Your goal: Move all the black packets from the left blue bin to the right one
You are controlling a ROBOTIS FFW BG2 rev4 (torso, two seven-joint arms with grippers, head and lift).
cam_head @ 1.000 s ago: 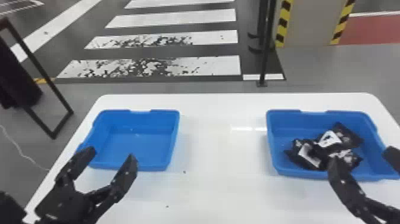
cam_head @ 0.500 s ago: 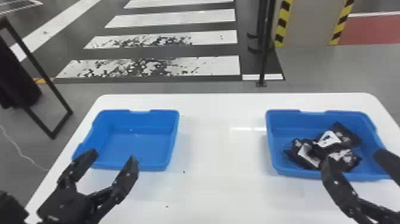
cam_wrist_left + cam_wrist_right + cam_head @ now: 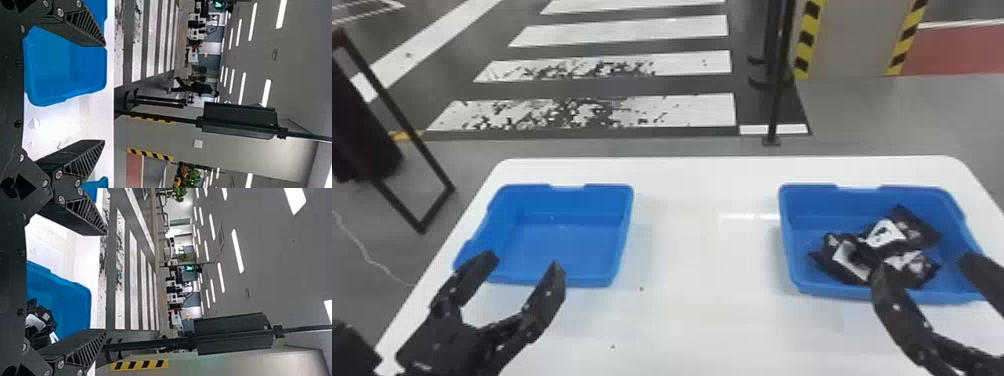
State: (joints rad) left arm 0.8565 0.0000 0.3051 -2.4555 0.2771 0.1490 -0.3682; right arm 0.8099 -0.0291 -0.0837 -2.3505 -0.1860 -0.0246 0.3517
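Our left gripper point(image 3: 524, 262), jaws spread, near the left blue bin point(image 3: 572, 245), our right gripper point(image 3: 923, 267), jaws apart, near the right blue bin point(image 3: 812, 200), the black packets point(image 3: 887, 240) heaped inside it, both bins on our white table point(image 3: 702, 260).

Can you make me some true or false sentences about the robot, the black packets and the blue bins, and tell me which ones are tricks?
1. The black packets are bunched together in the right blue bin. True.
2. The left gripper is squeezed shut. False: its two fingers are spread apart.
3. The left blue bin has no packets in it. True.
4. The right gripper is holding a packet. False: its fingers are open, with nothing gripped.
5. Both bins stand on a red table. False: it's a white table.
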